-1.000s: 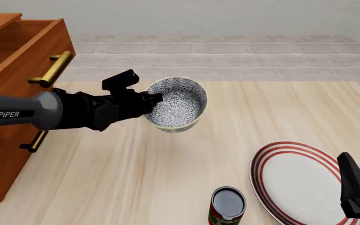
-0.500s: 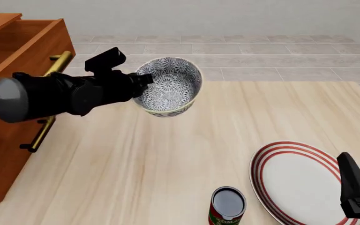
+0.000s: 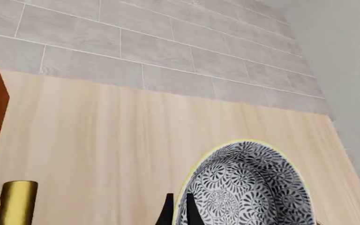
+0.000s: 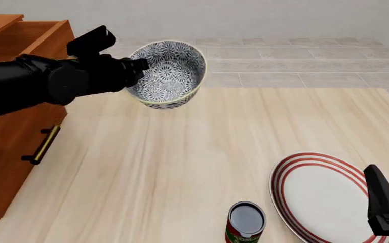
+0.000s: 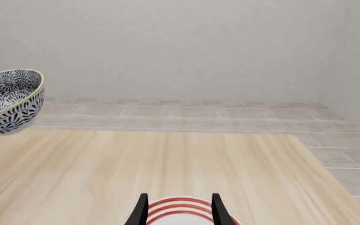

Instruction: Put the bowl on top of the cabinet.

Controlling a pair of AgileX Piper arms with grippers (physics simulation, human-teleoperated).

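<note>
Front view shows the small deep round bowl (image 4: pixel 166 74), white with a dense dark floral pattern and a pale rim, held up in the air above the far part of the pale wooden counter (image 4: pixel 181 162), tipped so that its inside faces the camera. The black left end effector (image 4: pixel 135 67) is clamped on the bowl's rim at the side nearest the cabinet, one finger inside and one outside. In the left wrist view the bowl (image 3: pixel 245 187) fills the lower part of the picture, with the thin dark fingers (image 3: pixel 166 213) pinching its rim.

Just beside the bowl, on the left arm's side, stands the large reddish-brown wooden cabinet (image 4: pixel 15 147) with brass-gold bar handles (image 4: pixel 40 144); the bowl is level with its upper part but not on it. The cabinet's top drawer (image 4: pixel 26 33) is pulled out.

Well apart, at the near right of the counter, lies a flat white plate with red rings (image 4: pixel 316 195), and just beside it stands a dark red can (image 4: pixel 246 223). The black right end effector (image 5: pixel 180 208) hangs over the plate, its jaws parted and holding nothing. The bowl (image 5: pixel 8 101) also shows in the right wrist view, clear of the counter.
</note>
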